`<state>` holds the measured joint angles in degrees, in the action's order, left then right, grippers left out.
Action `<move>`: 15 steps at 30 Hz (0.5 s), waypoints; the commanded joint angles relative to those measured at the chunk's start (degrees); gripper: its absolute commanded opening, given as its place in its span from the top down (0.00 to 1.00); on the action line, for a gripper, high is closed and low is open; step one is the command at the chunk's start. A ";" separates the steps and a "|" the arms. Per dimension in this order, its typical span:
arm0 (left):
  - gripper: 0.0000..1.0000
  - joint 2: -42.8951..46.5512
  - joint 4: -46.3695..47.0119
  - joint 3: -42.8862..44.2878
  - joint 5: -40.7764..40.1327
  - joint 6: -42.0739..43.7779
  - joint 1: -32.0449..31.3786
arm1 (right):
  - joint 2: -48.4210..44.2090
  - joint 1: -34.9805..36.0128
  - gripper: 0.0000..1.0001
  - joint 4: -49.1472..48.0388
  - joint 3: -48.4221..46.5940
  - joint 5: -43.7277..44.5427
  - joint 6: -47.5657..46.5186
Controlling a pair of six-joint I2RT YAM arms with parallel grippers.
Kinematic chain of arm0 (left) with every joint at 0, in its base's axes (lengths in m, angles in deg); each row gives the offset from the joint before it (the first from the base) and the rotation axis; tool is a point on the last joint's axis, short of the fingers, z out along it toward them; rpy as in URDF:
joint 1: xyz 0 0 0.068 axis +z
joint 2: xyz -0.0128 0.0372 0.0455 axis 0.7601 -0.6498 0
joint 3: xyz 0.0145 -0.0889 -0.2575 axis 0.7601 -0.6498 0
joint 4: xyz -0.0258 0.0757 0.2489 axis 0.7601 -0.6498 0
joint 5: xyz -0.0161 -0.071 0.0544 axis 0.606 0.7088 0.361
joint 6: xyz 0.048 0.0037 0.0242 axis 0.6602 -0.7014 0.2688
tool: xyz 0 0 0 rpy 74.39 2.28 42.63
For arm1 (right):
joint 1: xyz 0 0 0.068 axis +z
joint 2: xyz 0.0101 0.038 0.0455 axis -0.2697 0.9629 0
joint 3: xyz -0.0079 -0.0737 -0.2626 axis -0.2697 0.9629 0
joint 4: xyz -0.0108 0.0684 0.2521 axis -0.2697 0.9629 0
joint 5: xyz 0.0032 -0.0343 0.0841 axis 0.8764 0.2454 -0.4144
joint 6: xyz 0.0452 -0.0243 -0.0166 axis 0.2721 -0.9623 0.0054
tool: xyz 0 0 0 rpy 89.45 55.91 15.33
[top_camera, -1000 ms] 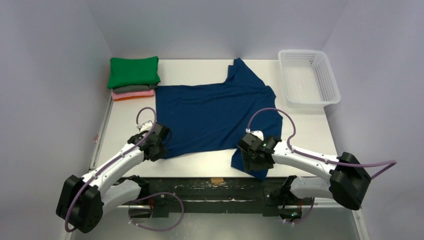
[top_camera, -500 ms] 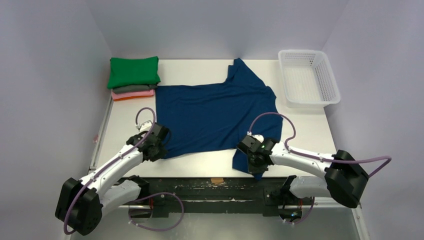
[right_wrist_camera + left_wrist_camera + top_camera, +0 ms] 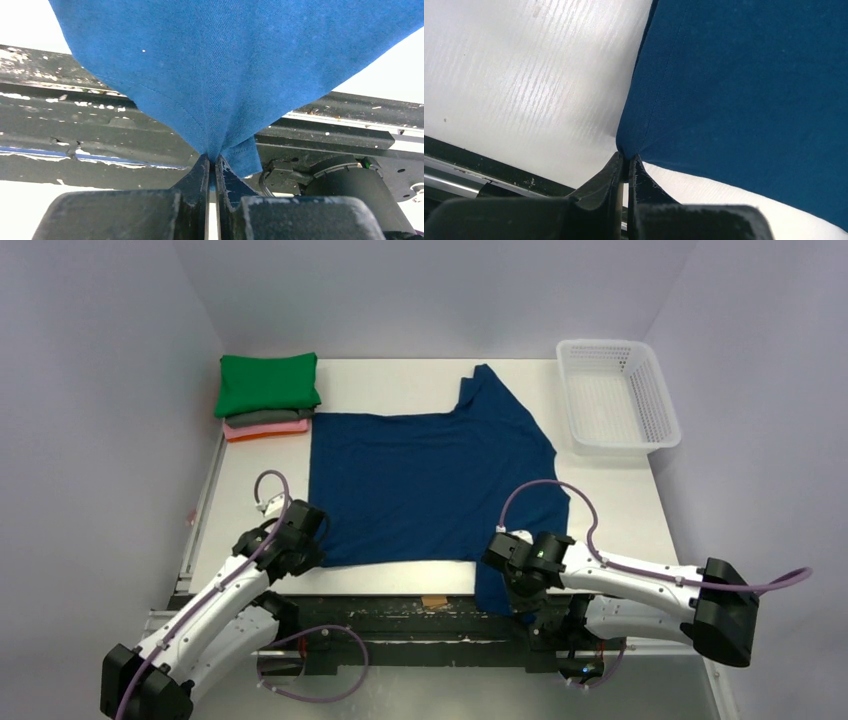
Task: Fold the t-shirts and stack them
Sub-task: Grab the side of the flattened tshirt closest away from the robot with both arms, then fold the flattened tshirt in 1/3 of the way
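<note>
The dark navy t-shirt is lying spread out in the middle of the table, with its hem along the left side. The left hand is pinching the near left corner of the hem, its fingers closed tightly on the cloth. The right hand is gripping the near sleeve in the same way, and this sleeve is hanging past the table edge over the dark frame. At the far left, the green t-shirt is lying folded on the grey t-shirt and the pink-orange t-shirt. The white basket is standing at the far right, apart from the cloth.
</note>
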<state>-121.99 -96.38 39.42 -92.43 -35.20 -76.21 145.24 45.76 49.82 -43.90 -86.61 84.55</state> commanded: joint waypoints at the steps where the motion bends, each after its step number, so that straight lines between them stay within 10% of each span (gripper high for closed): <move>1: 1.00 2.24 -0.72 -0.41 1.20 -0.96 0.23 | -1.78 0.29 1.00 2.45 -5.22 2.68 2.40; 15: 1.00 -8.34 8.63 7.26 6.36 4.71 4.74 | 2.52 -12.07 1.00 -3.97 -22.43 19.49 -10.79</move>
<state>-126.45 -92.09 42.00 -88.14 -33.49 -74.83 145.96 37.91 50.30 -61.58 -72.77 80.61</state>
